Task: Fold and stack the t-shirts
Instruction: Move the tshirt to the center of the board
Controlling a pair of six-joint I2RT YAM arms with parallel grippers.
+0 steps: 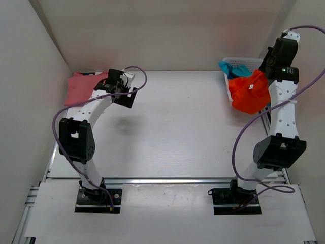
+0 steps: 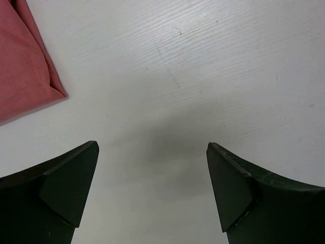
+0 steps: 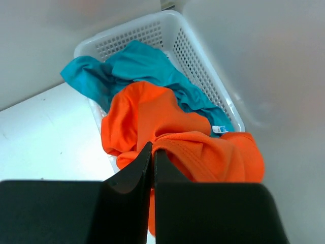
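The rose-pink t-shirt (image 1: 81,87) lies folded flat at the table's back left; one corner of it (image 2: 23,66) shows in the left wrist view. Just right of it, my left gripper (image 1: 124,96) hovers over bare table, open and holding nothing (image 2: 152,152). My right gripper (image 3: 153,150) is shut on a fold of the orange t-shirt (image 3: 152,117), which hangs bunched over the basket's front edge (image 1: 249,92). The teal t-shirt (image 3: 137,63) lies crumpled in the basket beneath it, its white neck label (image 3: 218,129) showing.
The white lattice basket (image 3: 198,56) stands in the back right corner (image 1: 238,63) against the walls. White walls close in the table (image 1: 177,122) on the left, back and right. Purple cables loop from both arms.
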